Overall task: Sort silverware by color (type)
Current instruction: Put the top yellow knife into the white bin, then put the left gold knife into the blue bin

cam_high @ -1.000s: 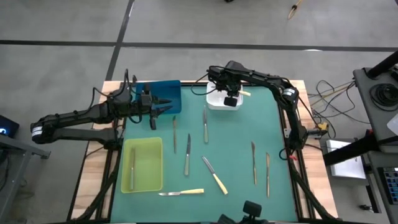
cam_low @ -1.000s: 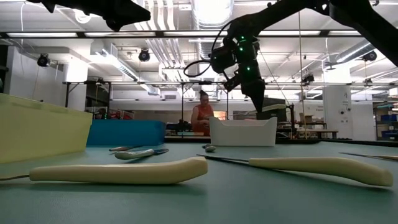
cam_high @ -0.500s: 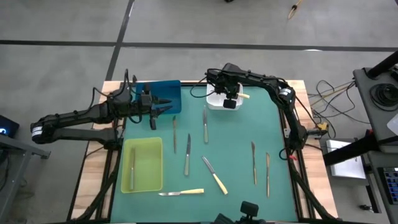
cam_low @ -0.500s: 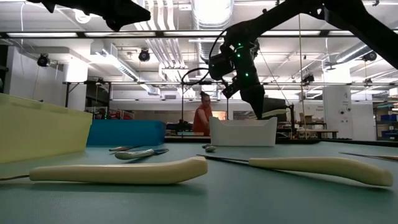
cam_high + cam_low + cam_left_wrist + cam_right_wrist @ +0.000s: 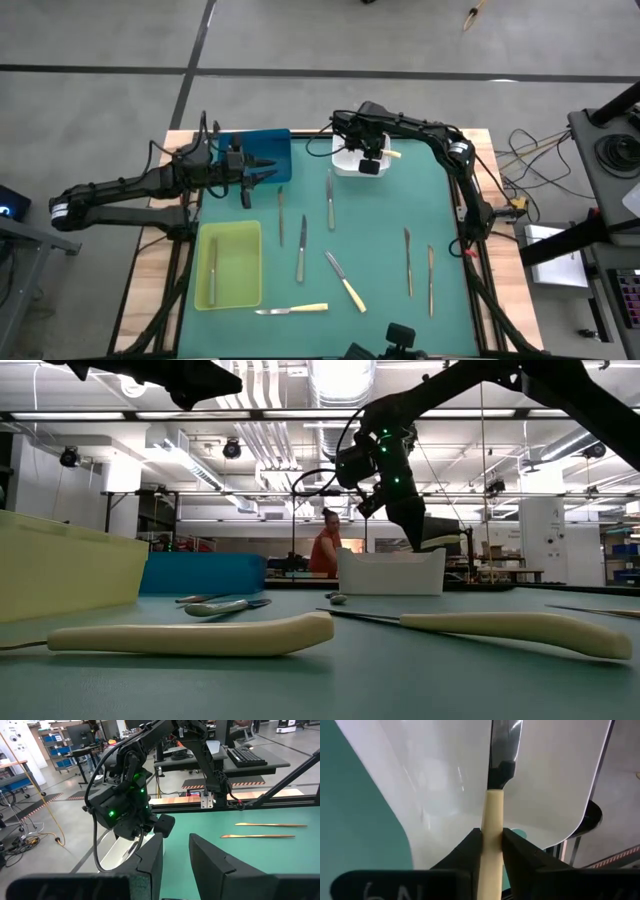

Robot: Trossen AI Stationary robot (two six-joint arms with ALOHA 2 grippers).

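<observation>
Knife (image 5: pixel 493 810) — right claw (image 5: pixel 491 842) gripping, over white tray (image 5: pixel 440 785).

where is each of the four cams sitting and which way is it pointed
High view: overhead, straight down on the table; both arms show, right gripper over the white tray.
Low view: table height, level across yellow-handled knives toward the room.
Left wrist view: past the open left gripper toward the other arm.
Right wrist view: down into the tray, fingers clamping a yellow-handled knife.
All show the white tray.

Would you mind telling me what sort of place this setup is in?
Probably a robotics lab or workshop: exposed ceiling ducts, a desk with a keyboard, and shelving with blue bins surround the green table.
</observation>
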